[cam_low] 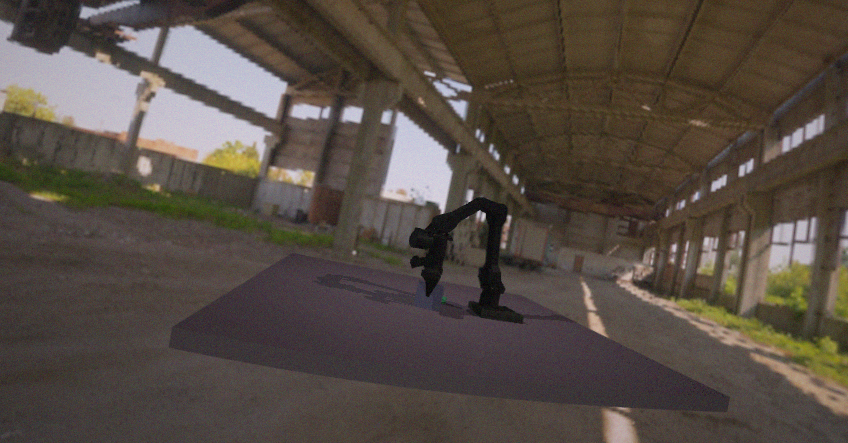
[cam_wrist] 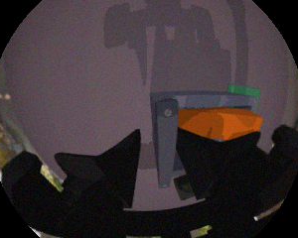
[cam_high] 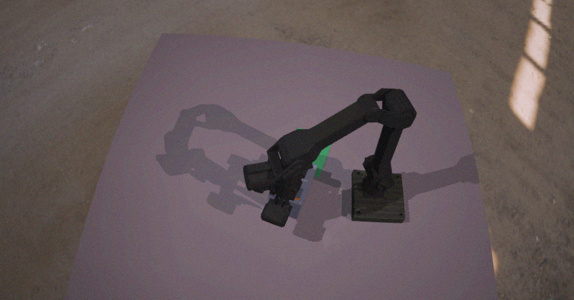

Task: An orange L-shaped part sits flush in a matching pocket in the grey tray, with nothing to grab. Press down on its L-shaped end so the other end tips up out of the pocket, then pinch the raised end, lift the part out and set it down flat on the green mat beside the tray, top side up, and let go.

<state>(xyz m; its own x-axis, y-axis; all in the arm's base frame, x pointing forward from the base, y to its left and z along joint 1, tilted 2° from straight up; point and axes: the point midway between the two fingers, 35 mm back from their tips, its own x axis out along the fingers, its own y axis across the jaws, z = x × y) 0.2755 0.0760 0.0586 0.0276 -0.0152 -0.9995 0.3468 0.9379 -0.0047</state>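
The orange L-shaped part (cam_wrist: 219, 122) (cam_high: 296, 198) lies in the grey tray (cam_wrist: 165, 133) (cam_high: 304, 186) (cam_low: 429, 302). In the wrist view its far end looks tipped up above the tray rim. My gripper (cam_wrist: 155, 131) (cam_high: 286, 199) (cam_low: 431, 288) is low over the tray with its fingers partly apart and only the tray wall between them. The right finger rests on the near end of the part and hides it; the left finger hangs outside the tray wall. The green mat (cam_high: 323, 158) (cam_wrist: 243, 90) (cam_low: 443, 299) lies just past the tray, mostly hidden by the arm.
The arm's dark base plate (cam_high: 377, 200) (cam_low: 496, 312) stands to the right of the tray on the purple table (cam_high: 201, 236). The arm's forearm reaches over the mat.
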